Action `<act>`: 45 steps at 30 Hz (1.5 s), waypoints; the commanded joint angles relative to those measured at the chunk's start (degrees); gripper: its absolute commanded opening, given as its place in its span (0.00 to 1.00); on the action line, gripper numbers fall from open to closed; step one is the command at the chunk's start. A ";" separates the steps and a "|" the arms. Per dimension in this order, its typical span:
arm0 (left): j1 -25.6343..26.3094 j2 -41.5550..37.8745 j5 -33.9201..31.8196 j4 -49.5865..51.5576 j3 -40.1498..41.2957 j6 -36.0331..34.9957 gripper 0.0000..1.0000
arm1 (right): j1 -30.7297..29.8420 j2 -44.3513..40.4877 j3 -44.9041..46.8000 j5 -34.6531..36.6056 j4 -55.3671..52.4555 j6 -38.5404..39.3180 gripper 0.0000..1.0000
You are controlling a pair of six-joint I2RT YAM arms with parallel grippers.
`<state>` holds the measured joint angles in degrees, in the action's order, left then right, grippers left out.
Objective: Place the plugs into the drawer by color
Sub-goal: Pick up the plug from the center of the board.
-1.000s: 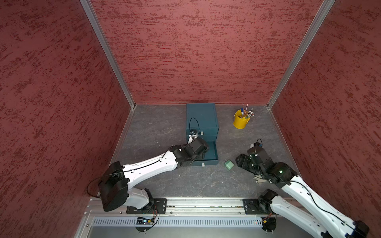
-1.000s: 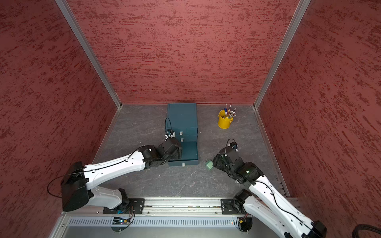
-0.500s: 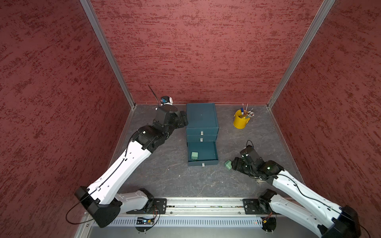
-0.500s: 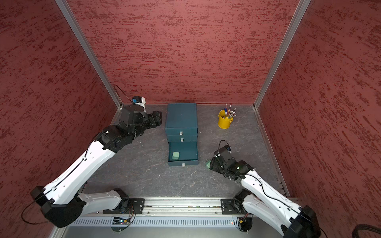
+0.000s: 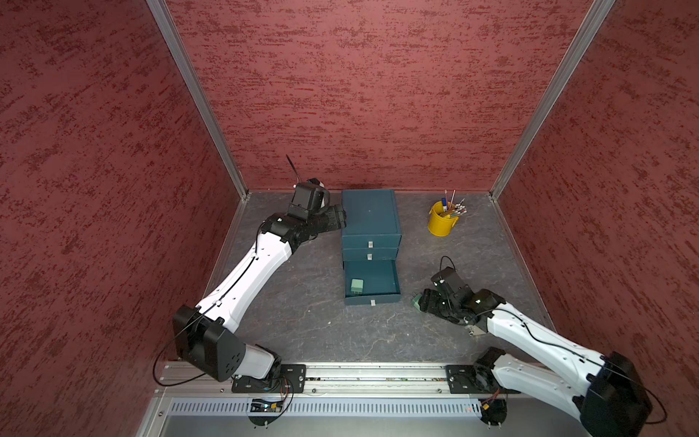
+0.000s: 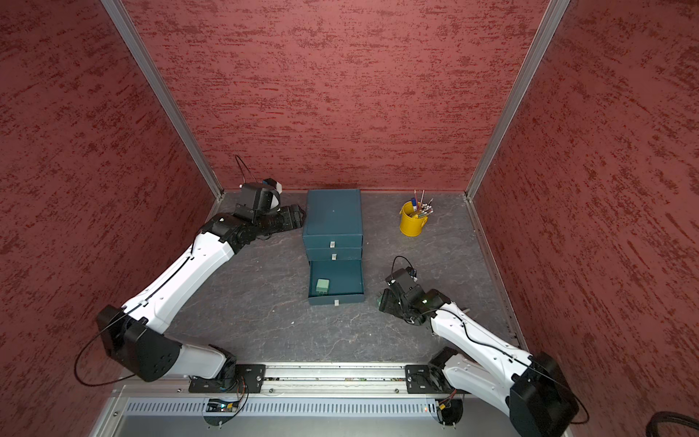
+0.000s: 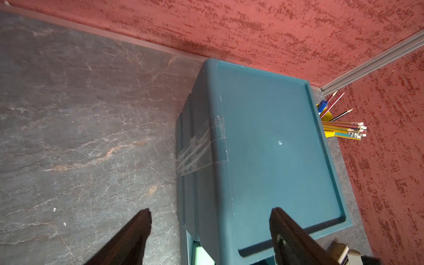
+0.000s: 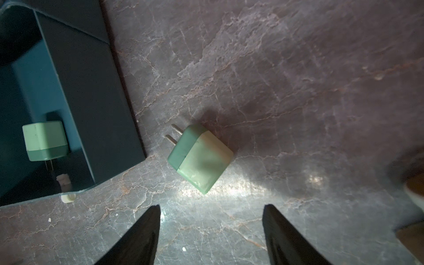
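Plug, mint green with darker pronged end, lies beside the drawer, prongs toward it; left end effector and right end effector gape.

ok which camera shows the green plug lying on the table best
The right wrist view: the mint green plug lies whole and close, prongs and all, just ahead of the open right gripper. In both top views that gripper hides all but a green sliver. The left wrist view misses it.
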<state>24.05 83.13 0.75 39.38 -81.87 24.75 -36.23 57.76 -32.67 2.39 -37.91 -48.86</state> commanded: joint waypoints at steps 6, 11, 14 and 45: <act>0.07 3.58 7.21 -3.53 3.29 0.90 0.81 | -0.33 0.70 1.02 -2.72 2.79 0.44 0.75; 0.07 3.43 7.42 -5.18 6.73 1.39 0.78 | -0.33 5.40 0.42 -3.61 4.06 0.60 0.74; 0.06 3.05 6.64 -5.05 7.42 1.13 0.78 | -0.33 8.21 0.20 -3.47 5.13 0.34 0.74; -1.03 2.97 6.65 -6.25 9.77 0.56 0.76 | 1.49 18.41 -5.44 5.02 4.18 4.23 0.17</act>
<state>23.57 85.49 8.34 30.55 -73.78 26.17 -35.03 79.35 -38.13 5.67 -31.99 -44.40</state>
